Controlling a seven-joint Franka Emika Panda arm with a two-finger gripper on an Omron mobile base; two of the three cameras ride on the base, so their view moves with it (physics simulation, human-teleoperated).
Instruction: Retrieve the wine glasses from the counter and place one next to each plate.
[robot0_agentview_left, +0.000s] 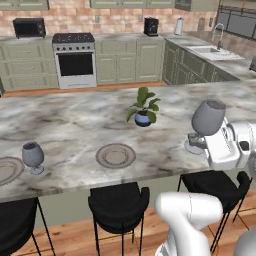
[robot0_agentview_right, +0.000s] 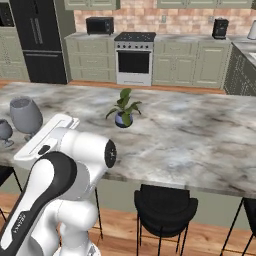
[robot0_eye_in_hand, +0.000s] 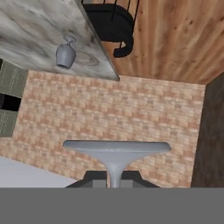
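Gripping the stem of the larger wine glass (robot0_agentview_left: 208, 118), the jaws hold it upright above the counter (robot0_agentview_left: 75, 125).

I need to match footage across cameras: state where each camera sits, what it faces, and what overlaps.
Left base view: behind the arm's left, facing the counter; white arm lower right, fingers gripping the larger wine glass.
Right base view: behind its right; arm lower left, potted plant mid-counter.
Hand view: on the hand, rolled; fingers clamp the glass stem.
Shared: the larger wine glass, smaller wine glass, counter.
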